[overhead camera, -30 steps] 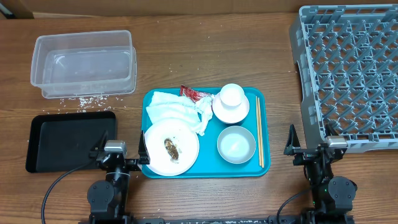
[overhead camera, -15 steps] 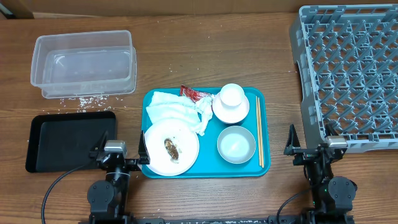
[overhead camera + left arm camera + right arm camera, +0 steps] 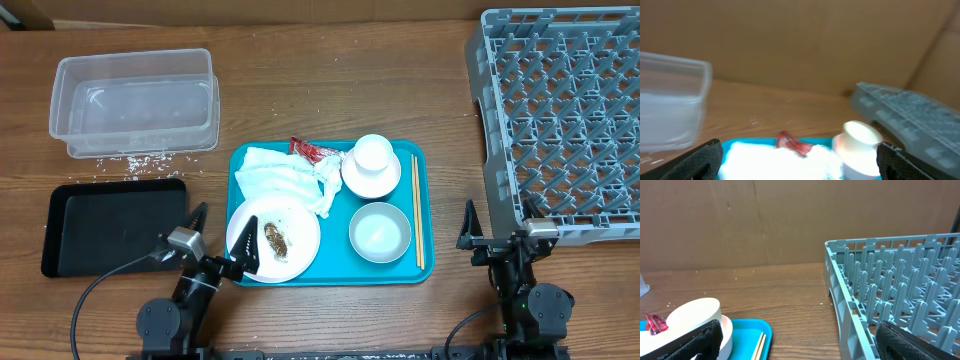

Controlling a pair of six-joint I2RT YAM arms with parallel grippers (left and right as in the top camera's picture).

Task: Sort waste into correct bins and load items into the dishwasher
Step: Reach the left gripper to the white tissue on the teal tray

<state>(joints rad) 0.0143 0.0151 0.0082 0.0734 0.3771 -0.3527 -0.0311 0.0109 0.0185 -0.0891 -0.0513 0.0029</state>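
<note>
My left hand has swung right toward the plate on the teal tray, fingers spread and gripping nothing, so sorting is only starting. My right hand stays parked beside the rack, also spread and empty.

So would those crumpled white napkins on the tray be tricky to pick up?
Likely light and floppy: the napkins lie in soft crumpled folds, so they should squash when gripped. The red wrapper sits at their edge and might get dragged along.
</note>
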